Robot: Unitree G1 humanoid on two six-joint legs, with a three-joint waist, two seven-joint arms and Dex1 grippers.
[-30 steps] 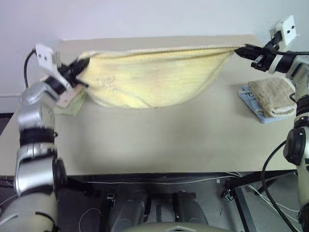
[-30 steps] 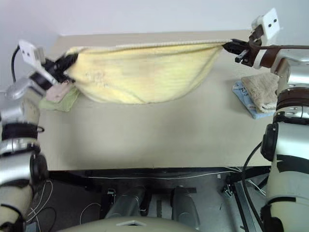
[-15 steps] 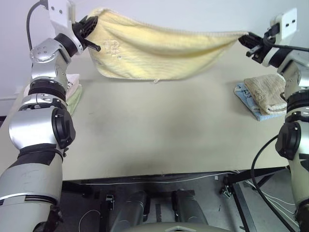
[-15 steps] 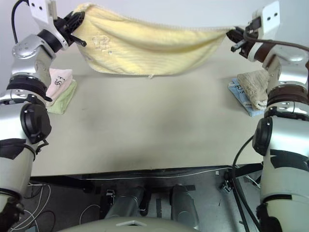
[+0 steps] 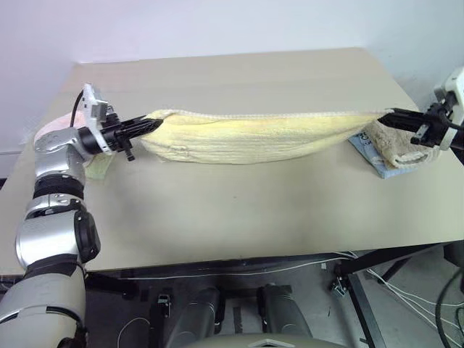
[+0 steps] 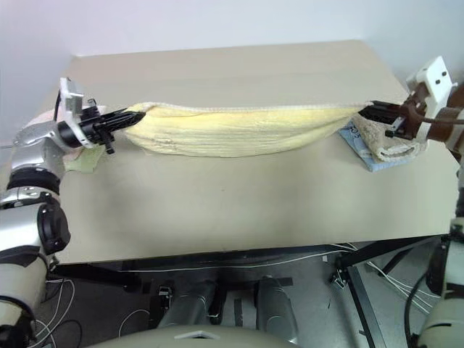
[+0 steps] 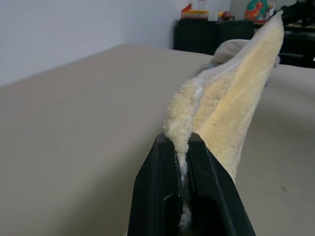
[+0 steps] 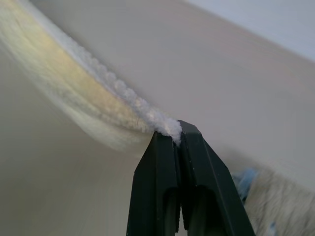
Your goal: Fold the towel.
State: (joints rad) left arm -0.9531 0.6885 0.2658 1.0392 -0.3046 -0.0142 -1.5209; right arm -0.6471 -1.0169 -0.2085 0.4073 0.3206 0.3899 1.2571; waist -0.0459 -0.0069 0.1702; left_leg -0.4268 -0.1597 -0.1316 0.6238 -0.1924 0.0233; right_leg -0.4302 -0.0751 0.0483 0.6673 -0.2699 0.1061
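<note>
Item one, the towel [image 5: 254, 138]: pale yellow terry with a whitish hem along its upper edge. We find it stretched lengthwise across the middle of the table [image 5: 239, 210], its two ends pinched and raised, its belly sagging down to the tabletop or just above it; we cannot tell whether it touches.

Item two, the left gripper [image 5: 151, 125]: at the left end of the towel, pointing roughly level along it. In the left wrist view we see both black fingers [image 7: 160, 191] pressed together with the towel's fluffy edge squeezed between them, so we record it as clamped on the towel.

Item three, the right gripper [image 6: 370, 110]: at the right end of the towel. In the right wrist view its fingers [image 8: 157, 177] meet on the whitish hem, and we record it likewise as clenched on the towel.

Item four, a beige towel [image 6: 388, 141]: folded, lying on a blue cloth [image 6: 362, 148] just beyond the right end of the towel, under the right gripper.

Item five, a pink folded towel [image 5: 54, 129] on a pale green cloth [image 5: 98, 165]: just beyond the left end of the towel, partly hidden behind the left arm.
</note>
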